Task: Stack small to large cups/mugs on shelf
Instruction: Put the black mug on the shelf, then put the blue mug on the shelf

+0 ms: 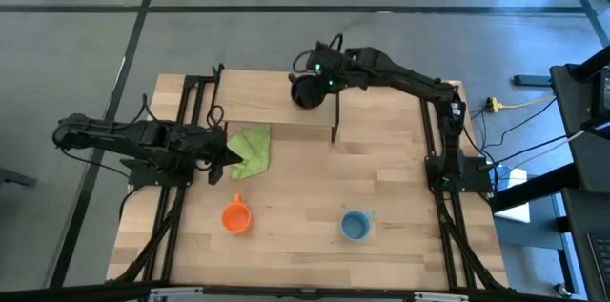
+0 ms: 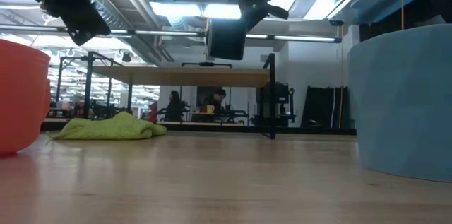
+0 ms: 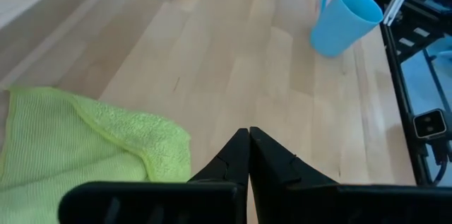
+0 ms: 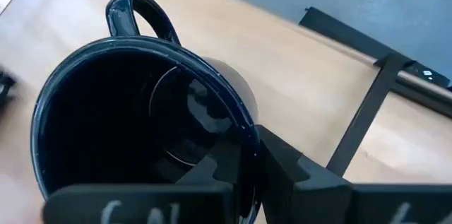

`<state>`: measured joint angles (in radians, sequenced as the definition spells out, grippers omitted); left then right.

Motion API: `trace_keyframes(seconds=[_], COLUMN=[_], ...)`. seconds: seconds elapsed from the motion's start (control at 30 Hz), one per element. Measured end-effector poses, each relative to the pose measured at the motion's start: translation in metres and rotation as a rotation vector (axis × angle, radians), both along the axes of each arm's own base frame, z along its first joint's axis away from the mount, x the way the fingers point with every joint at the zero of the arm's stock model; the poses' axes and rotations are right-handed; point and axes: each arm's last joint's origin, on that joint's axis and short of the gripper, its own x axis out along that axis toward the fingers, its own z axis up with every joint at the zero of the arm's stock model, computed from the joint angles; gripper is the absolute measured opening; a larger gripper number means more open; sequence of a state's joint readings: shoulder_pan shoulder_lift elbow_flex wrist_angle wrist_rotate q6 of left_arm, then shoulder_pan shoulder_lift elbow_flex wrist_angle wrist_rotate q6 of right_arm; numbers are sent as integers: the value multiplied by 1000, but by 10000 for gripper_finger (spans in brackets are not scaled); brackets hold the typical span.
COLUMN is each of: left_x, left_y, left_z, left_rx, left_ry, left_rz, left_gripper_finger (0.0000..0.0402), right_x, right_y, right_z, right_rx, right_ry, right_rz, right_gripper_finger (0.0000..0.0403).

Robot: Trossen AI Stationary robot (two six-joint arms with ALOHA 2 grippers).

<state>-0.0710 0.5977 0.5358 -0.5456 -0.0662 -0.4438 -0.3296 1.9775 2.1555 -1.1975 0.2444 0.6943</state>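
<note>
My right gripper [image 1: 315, 78] is shut on the black mug [image 1: 306, 90], over the light-wood shelf [image 1: 257, 102] at the table's far side. In the low view the mug [image 2: 226, 40] hangs a little above the shelf board [image 2: 176, 75]. The orange mug [image 1: 235, 217] and the light blue mug [image 1: 355, 226] stand on their bases on the tabletop near the front. My left gripper [image 1: 232, 156] is shut and empty, raised above the table beside the green cloth [image 1: 251, 151]. My right gripper holds the black mug by its rim wall [image 4: 244, 136], on the side away from the handle [image 4: 141, 12]. One finger is inside the mug and one outside. The fingers come from above, slanting from the table's right. The mug hangs about upright, clear of the shelf.
The green cloth [image 2: 109, 126] lies crumpled on the tabletop in front of the shelf's left part. The shelf's thin black legs [image 1: 335, 123] stand at its corners. Bare tabletop [image 1: 305, 178] lies between the shelf and the light blue mug. People show in the room far behind.
</note>
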Motion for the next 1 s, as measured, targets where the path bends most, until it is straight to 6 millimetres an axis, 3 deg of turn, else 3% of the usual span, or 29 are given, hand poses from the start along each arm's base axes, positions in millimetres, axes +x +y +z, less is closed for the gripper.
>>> trace_keyframes(seconds=[0.2, 0.57, 1.0], left_x=[3, 5, 6], left_y=[0, 0, 1], left_z=[-2, 0, 1], left_rx=[-20, -37, -3], left_ry=[11, -9, -31], left_rz=[16, 54, 71], left_gripper_finger=[3, 1, 6], right_x=[0, 2, -7], right_y=[-24, -40, -30], right_z=[-15, -28, 20], right_rx=[28, 78, -36], right_ry=[50, 71, 25], right_rz=[5, 42, 64], right_gripper_finger=[40, 42, 128])
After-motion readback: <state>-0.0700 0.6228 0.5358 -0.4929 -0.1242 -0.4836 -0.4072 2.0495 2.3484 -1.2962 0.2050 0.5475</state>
